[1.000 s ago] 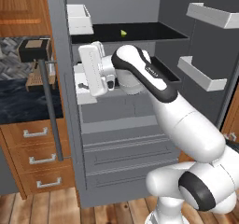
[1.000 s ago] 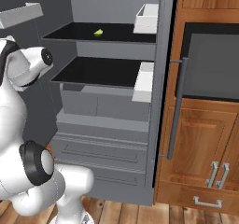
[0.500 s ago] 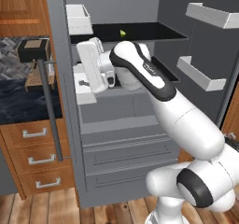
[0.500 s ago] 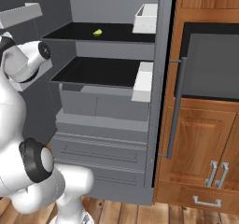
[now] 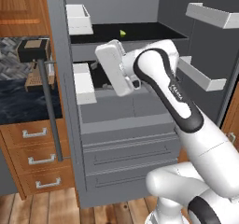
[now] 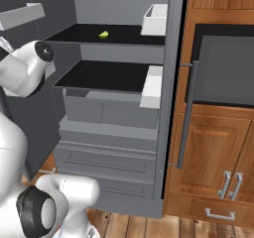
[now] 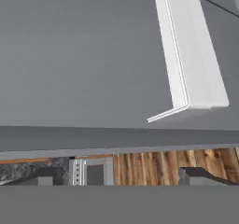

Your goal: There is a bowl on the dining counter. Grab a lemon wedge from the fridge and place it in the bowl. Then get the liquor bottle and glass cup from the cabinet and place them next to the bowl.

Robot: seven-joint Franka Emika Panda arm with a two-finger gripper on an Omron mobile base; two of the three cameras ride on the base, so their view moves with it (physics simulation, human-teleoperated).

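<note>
Before you stands the fridge (image 5: 140, 120), grey, both doors swung wide, its interior holding two dark shelves above grey drawers. On the upper shelf (image 6: 124, 33) you have the lemon wedge (image 6: 103, 34), small and yellow-green, lying alone toward the front of the shelf, nearer the left half, well apart from every edge bin; in the left base view it sits at (image 5: 123, 32) just above the arm. The lower shelf (image 6: 109, 76) is bare and dark. White door bins (image 5: 78, 19) hang on the left door at two heights, and two more white bins (image 5: 212, 14) on the right door. A long grey bar handle (image 6: 184, 115) runs down the door edge beside the brown wooden cabinets (image 6: 213, 152). Left of the fridge you find a dark marbled counter (image 5: 23, 99) over wooden drawers, with a small dark box (image 5: 31, 49) at its rear. The white arm (image 5: 172, 92) reaches up in front of the lower shelf, its hand turned toward the left door, below the lemon wedge and not touching it. In the hand view the two dark fingertips (image 7: 39, 176) stand wide apart, so the jaws are spread with nothing between them, facing a grey door panel and one white bin (image 7: 191, 50), with wooden floor (image 7: 149, 167) beyond.
</note>
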